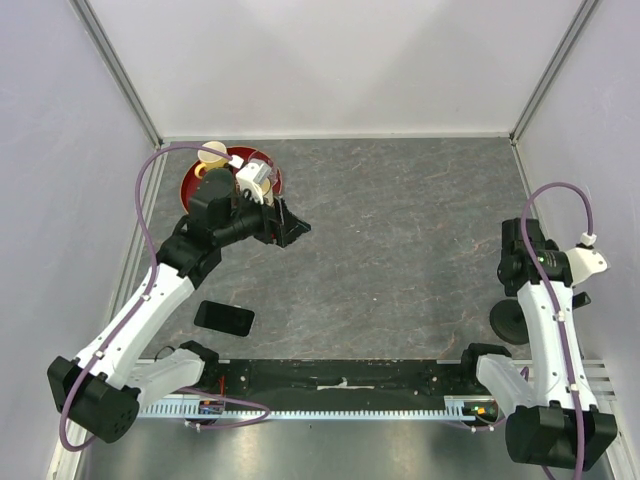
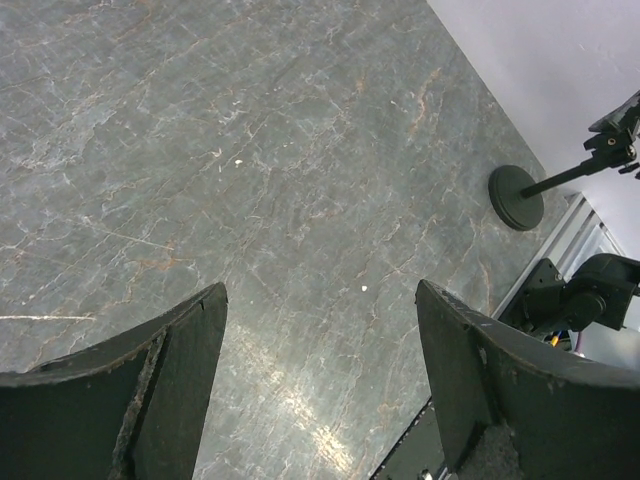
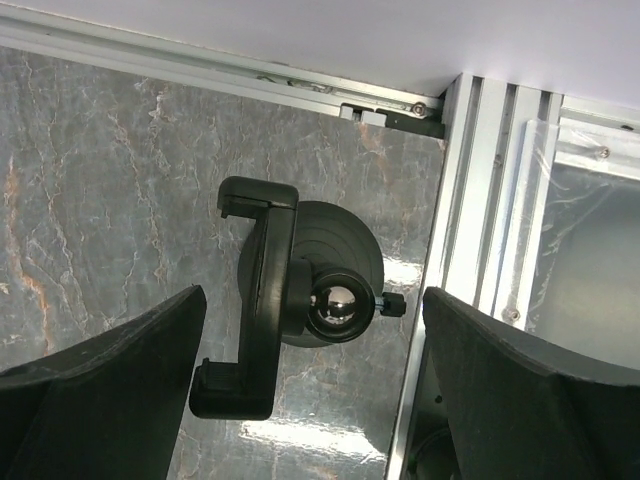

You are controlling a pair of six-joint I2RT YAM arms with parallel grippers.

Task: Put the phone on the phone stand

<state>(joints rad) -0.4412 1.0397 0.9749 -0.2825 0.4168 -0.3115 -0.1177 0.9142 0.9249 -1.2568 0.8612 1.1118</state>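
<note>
Black phone (image 1: 224, 318) lies flat on the grey surface (image 1: 400, 220) near its front left edge, beside the left arm and well apart from the left claw (image 1: 285, 225), which hangs spread and empty farther back by a red bowl (image 1: 190, 186). Far right, the phone stand (image 3: 300, 290) sits directly under the right claw (image 3: 312, 300), also spread, gripping nothing

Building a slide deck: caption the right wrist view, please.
Open right gripper hovers over the empty phone stand beside the aluminium rail.
</note>
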